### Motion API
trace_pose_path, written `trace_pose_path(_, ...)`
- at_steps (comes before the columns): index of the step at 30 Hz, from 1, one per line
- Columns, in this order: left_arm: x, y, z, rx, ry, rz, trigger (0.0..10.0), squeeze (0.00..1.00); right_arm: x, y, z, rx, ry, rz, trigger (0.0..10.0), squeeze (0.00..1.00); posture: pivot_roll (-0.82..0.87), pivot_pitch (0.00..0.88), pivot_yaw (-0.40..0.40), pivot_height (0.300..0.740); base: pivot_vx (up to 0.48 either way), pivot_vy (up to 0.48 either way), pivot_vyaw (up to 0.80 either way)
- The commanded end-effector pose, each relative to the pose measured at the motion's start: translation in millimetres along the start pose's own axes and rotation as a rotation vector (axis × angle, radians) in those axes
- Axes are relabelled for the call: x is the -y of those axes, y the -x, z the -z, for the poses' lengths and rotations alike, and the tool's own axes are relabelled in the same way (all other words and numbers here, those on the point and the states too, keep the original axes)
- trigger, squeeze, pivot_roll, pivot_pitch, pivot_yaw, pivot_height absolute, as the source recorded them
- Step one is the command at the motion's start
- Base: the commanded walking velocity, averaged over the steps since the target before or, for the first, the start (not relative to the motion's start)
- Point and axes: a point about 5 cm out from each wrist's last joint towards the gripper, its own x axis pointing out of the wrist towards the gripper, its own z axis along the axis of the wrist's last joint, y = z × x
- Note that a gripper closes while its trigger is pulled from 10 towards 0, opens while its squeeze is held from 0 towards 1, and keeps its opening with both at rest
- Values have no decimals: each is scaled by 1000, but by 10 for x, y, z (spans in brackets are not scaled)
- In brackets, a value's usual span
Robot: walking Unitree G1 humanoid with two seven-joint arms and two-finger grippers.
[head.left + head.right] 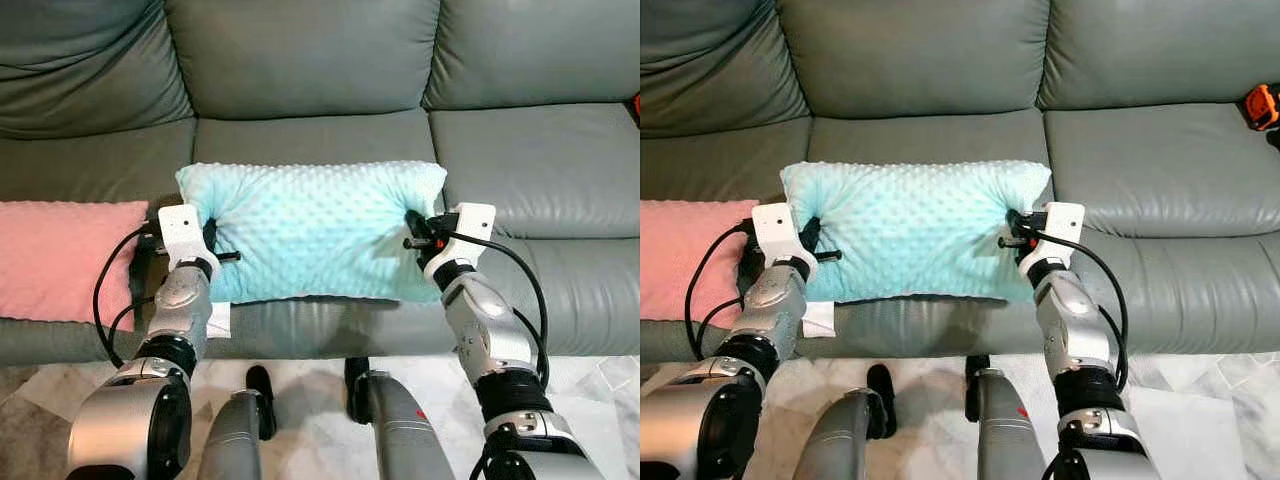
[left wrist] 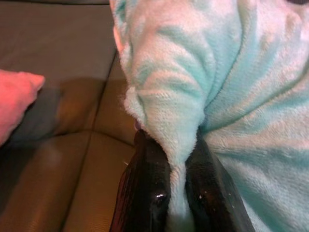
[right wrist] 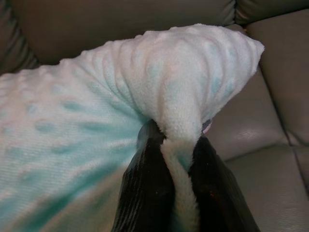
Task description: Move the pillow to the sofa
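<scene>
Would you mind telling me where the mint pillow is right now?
The mint pillow is over the grey sofa's middle seat, pinched at either end by the left gripper and right gripper, beside a pink pillow.

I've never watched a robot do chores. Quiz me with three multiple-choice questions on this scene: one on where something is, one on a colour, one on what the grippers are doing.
1. Where does the pink pillow lie?
A. On the sofa's left seat
B. On the floor
C. On the backrest

2. What colour is the dotted pillow the robot holds?
A. Yellow
B. Light blue
C. Grey

3. How is it held?
A. One gripper only
B. Both grippers open beneath it
C. Each gripper pinching one end

Answers:
1 A, it rests on the left seat cushion.
2 B, its fabric is pale aqua blue.
3 C, the left gripper and the right gripper each clamp a fold of fabric.
</scene>
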Motion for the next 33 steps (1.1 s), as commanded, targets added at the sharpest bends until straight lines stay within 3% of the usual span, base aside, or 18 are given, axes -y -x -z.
trace_pose_path(1,-39,41,105,-28,25,-23,10000,98,97,60,117,-24,-8,54,10000,514,-76,511,44,740,0,0,0)
trace_pose_path(2,-30,42,107,-28,28,-20,10000,98,107,62,121,-24,-8,61,10000,514,-76,511,44,740,0,0,0)
trace_pose_path(3,-22,43,112,-29,30,-18,10000,424,119,64,126,-25,-12,68,10000,1000,-75,512,44,740,0,0,0)
trace_pose_path(4,-9,45,120,-31,35,-14,10000,851,131,63,133,-25,-13,72,10000,1000,-75,512,43,740,0,0,0)
trace_pose_path(5,-9,45,120,-31,35,-14,10000,851,131,63,133,-25,-13,72,10000,1000,-75,512,43,740,0,0,0)
trace_pose_path(6,-2,44,118,-30,35,-12,10000,1000,127,59,133,-22,-14,70,10000,1000,-74,513,41,740,0,0,0)
trace_pose_path(33,24,129,299,-71,37,-3,10000,1000,49,16,140,0,-29,62,10000,1000,-56,518,50,740,0,0,0)
